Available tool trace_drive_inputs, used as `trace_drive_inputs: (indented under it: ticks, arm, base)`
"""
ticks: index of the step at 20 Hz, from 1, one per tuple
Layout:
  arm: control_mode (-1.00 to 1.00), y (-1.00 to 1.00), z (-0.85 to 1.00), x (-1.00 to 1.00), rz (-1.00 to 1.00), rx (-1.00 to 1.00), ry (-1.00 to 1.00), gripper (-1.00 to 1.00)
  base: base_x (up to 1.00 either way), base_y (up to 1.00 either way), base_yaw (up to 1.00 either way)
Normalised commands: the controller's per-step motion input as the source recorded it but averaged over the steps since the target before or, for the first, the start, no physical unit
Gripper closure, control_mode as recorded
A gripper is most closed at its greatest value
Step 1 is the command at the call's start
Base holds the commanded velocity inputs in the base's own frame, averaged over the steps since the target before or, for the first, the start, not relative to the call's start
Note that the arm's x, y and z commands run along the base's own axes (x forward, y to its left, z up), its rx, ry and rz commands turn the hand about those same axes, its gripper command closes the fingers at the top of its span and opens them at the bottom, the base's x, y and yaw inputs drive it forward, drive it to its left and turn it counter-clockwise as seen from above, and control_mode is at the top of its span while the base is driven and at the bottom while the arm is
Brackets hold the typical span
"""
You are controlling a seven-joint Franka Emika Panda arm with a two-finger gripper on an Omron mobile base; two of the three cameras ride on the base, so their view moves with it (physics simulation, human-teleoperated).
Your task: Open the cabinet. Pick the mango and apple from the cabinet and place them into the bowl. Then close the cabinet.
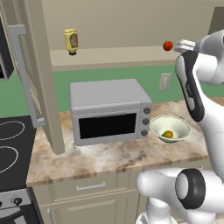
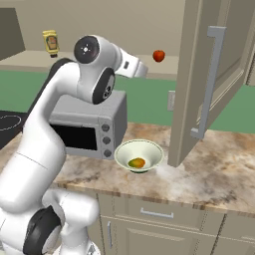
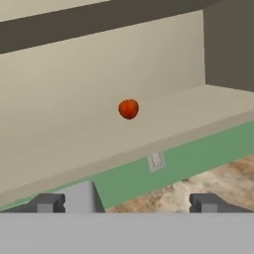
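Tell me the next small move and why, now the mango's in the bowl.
Probably advance the open gripper straight toward the apple: it sits on the cabinet shelf ahead, centred between the fingertips but not yet reached, while the mango already lies in the bowl.

From my left base view, the apple (image 1: 167, 46) sits on the open cabinet (image 1: 131, 54) shelf at one o'clock, the squeeze bottle (image 1: 71, 41) at eleven. Below, the bowl (image 1: 170, 128) holds what looks like the mango (image 1: 167, 134), just right of the microwave (image 1: 110, 111).
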Motion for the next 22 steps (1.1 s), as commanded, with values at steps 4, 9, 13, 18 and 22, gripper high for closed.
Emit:
trace_drive_inputs:
  ticks: [4, 9, 13, 18, 22]
  arm:
    - [-1.0, 0.0, -0.01, 0.48, 0.0, -0.01, 0.01, -1.0]
    - [-1.0, 0.0, -0.06, 0.55, 0.0, -0.02, 0.0, -1.0]
    - [-1.0, -0.01, -0.11, 0.61, 0.0, -0.01, 0.0, -1.0]
    - [-1.0, -0.25, -0.08, 0.53, 0.0, 0.0, 0.0, -1.0]
    - [-1.0, -0.33, 0.0, 0.59, 0.0, 0.0, 0.0, -1.0]
  base:
    - [0.0, 0.0, 0.0]
    - [0.0, 0.0, 0.0]
    - [0.0, 0.0, 0.0]
    - [0.0, 0.0, 0.0]
    - [0.0, 0.0, 0.0]
